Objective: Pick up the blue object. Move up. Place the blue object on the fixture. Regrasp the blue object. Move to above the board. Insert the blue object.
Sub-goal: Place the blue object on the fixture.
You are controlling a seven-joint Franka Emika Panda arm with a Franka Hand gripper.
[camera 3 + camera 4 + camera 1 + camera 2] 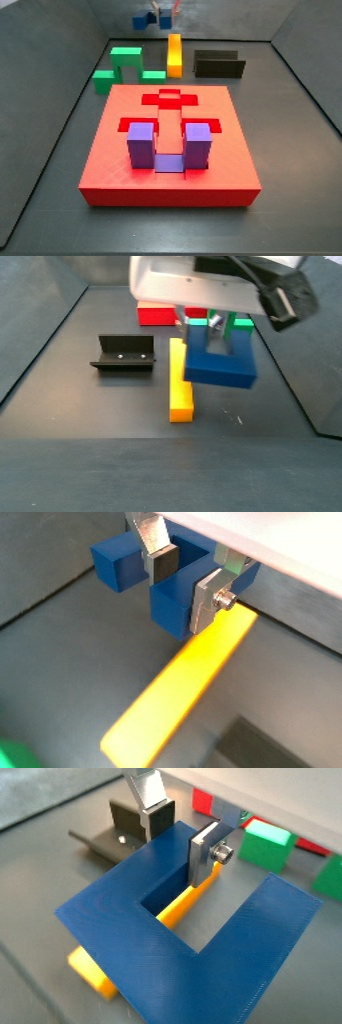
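Note:
The blue object [171, 604] is a dark-blue U-shaped block that hangs in the air over the grey floor. My gripper [185, 580] is shut on one of its prongs, with one silver finger [160, 554] inside the U's slot and the other outside. In a wrist view the blue object [134, 933] fills the frame below the gripper [177, 840]. The black fixture [123, 353] stands on the floor off to the side of the blue object [221, 368]. The red board [171, 140] lies nearer the camera in a side view, far from the gripper [163, 12].
A long yellow bar [178, 381] lies on the floor under the blue block. A purple U-shaped block [170, 145] sits in the board. Green blocks [124, 62] stand behind the board, near the fixture [218, 65]. Dark walls enclose the floor.

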